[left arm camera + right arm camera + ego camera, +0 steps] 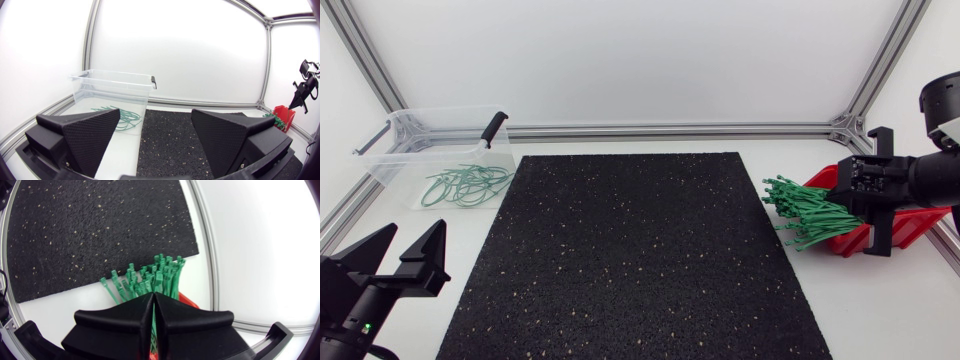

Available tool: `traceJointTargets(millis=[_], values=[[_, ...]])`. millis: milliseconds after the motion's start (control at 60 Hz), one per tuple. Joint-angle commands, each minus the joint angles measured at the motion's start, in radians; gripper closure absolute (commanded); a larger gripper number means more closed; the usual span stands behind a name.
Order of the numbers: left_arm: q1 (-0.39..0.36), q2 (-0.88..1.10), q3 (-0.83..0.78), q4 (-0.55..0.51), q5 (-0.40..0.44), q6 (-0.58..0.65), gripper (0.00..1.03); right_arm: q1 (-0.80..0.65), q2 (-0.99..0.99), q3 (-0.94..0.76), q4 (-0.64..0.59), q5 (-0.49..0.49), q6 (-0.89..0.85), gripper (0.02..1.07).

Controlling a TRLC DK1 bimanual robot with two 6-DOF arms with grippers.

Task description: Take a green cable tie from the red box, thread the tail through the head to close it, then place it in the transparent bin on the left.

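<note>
Robotics lab test cell, not a home or shop. Black speckled rubber mat [635, 255] sits mid-way on a white table [880, 310]. Aluminium extrusion frame [670, 130] runs just behind the mat, with plain white panels [620, 50] above it. Left arm [350, 320] is at the mat's front-left, right arm [930, 175] off its right edge. Transparent bin [440, 150] sits rear-left of the mat, and a red box [910, 225] of green cable ties [805, 210] is to its right.

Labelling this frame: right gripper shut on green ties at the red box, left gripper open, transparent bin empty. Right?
Not quite. The transparent bin is not empty: looped ties lie in it, as the head view shows. The rest holds: right gripper shut on green ties at the red box, left gripper open.
</note>
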Motion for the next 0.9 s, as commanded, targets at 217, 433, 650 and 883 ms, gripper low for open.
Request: traceJointTargets(millis=[217,433,650,883], values=[[-0.001,-0.009,-0.039,-0.022,0.001,0.018,0.04,0.03,-0.081,0.107,0.007,-0.053,0.13,1.01],[0.0,-0.009,-0.039,-0.022,-0.001,0.018,0.04,0.053,-0.106,0.19,0.078,-0.055,0.273,1.01],[0.0,-0.009,-0.039,-0.022,0.001,0.018,0.04,0.041,-0.112,0.338,-0.042,-0.168,0.489,1.01],[-0.001,-0.007,-0.039,-0.022,0.001,0.018,0.04,0.115,-0.137,0.377,-0.197,-0.25,0.636,1.01]])
